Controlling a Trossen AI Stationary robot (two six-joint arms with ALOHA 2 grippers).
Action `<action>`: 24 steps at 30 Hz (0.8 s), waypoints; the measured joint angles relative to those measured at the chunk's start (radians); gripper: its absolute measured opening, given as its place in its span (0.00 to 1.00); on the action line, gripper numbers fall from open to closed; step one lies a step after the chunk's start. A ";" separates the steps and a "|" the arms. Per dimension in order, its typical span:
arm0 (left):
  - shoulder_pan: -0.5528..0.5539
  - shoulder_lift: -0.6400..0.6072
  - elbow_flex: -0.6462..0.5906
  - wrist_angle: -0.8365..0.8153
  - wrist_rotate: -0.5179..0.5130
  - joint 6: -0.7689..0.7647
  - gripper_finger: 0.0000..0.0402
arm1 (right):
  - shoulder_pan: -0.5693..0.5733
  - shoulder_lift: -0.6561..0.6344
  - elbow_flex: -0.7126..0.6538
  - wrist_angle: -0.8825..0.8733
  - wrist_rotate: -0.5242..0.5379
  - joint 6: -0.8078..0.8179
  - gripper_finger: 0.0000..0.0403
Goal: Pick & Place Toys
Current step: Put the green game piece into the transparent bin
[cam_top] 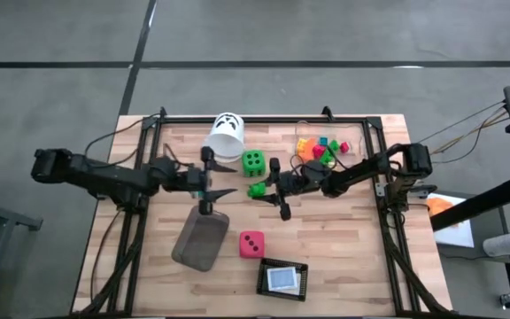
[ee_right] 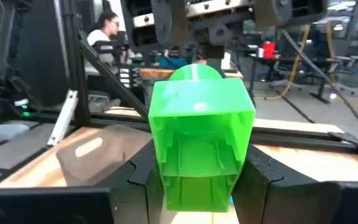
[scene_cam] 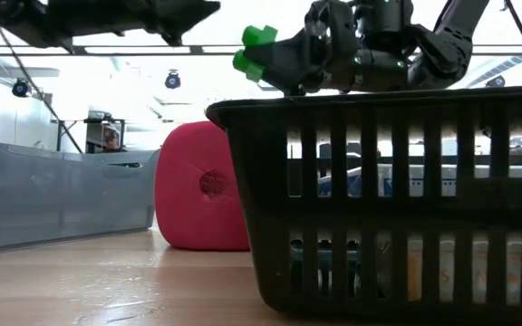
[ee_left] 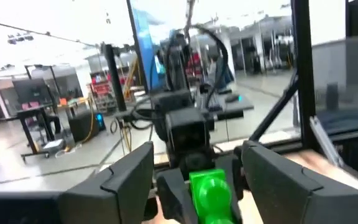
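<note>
Green brick (ee_right: pixel 201 140) clamped in right pincer (cam_top: pixel 269 188), raised mid-table; left pincer (cam_top: pixel 209 182) apparently parted, empty, facing it.

Both arms raised mid-table, left hand (cam_top: pixel 207 181) fingers spread, right hand (cam_top: pixel 266 188) clamped, hands facing.

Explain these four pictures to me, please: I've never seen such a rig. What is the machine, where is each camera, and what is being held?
Two dark robot arms work over a wooden table. One camera looks straight down, one sits at table height behind a black basket, and one rides on each wrist. The right tool is shut on a green brick, raised above the table. The left tool faces it, fingers apart, holding nothing. On the table lie a green die, a pink-red die, a grey tray, a white cup and a pile of small bricks.
</note>
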 joint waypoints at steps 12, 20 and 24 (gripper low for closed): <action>0.000 -0.280 -0.268 -0.030 -0.015 -0.089 0.62 | -0.014 -0.023 -0.170 0.044 0.207 -0.009 0.32; 0.000 -0.334 -0.350 -0.039 -0.030 -0.105 0.62 | -0.060 -0.124 -0.252 -0.016 0.491 0.020 0.32; 0.001 -0.335 -0.352 -0.053 -0.033 -0.107 0.62 | -0.090 -0.225 -0.248 -0.242 0.663 0.024 0.32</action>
